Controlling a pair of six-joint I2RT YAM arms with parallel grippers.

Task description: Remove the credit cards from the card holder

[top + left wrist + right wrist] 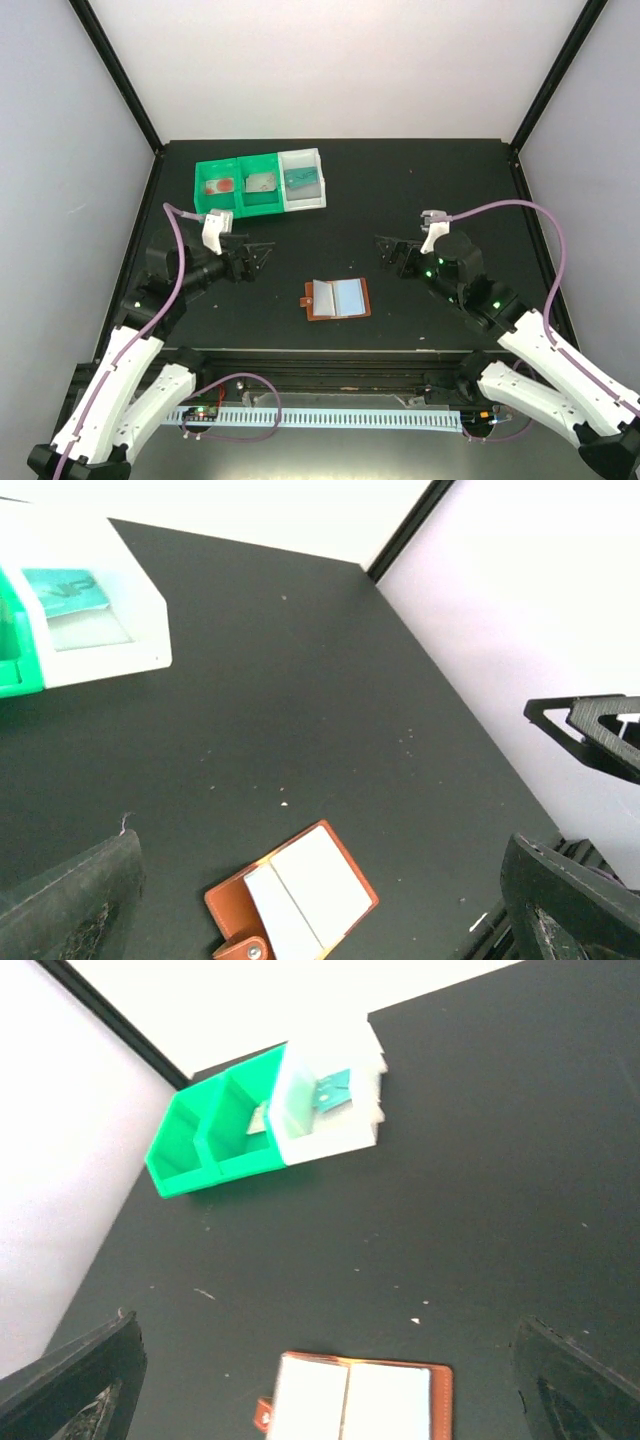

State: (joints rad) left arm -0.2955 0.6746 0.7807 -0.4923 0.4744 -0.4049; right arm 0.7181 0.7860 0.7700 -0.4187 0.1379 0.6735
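Note:
The brown card holder (pixel 337 299) lies open and flat on the black table, between the two arms and a little nearer than them. Its inside shows a pale pinkish left face and a light blue right face. I cannot tell the credit cards apart from the pocket faces. The holder also shows in the left wrist view (pixel 290 895), with its snap tab at the bottom, and in the right wrist view (pixel 355 1400). My left gripper (pixel 266 252) is open and empty, up and left of the holder. My right gripper (pixel 383 248) is open and empty, up and right of it.
A green bin (pixel 238 185) with two compartments and a white bin (pixel 303 178) stand together at the back left, with small items in them. The white bin holds a teal card (pixel 65 592). The enclosure walls rise at the table's edges.

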